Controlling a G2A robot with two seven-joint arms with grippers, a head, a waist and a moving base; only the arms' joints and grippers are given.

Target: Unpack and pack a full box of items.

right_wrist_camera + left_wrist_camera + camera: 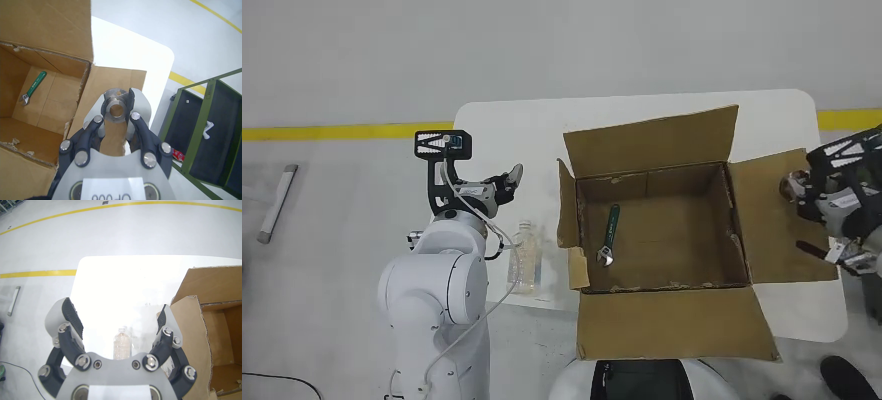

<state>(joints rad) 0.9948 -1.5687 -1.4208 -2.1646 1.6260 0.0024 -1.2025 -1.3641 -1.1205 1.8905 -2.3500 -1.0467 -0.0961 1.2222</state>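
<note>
The right gripper (117, 102) is clamped on a metal flange fitting (115, 110), held over the right flap of the box (652, 145). Pinch squarely on the hub, so it cannot twist out. Its bore axis runs toward the wrist camera, with the flange plate at the far end. The left gripper (115, 311) hangs spread wide above 1 bottle (122, 344) on the table (512, 130) — empty.

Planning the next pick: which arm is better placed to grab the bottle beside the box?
Left. The left end effector is open and empty, the bottle near it. The right end effector is shut on a metal fitting on the box's other side.
</note>
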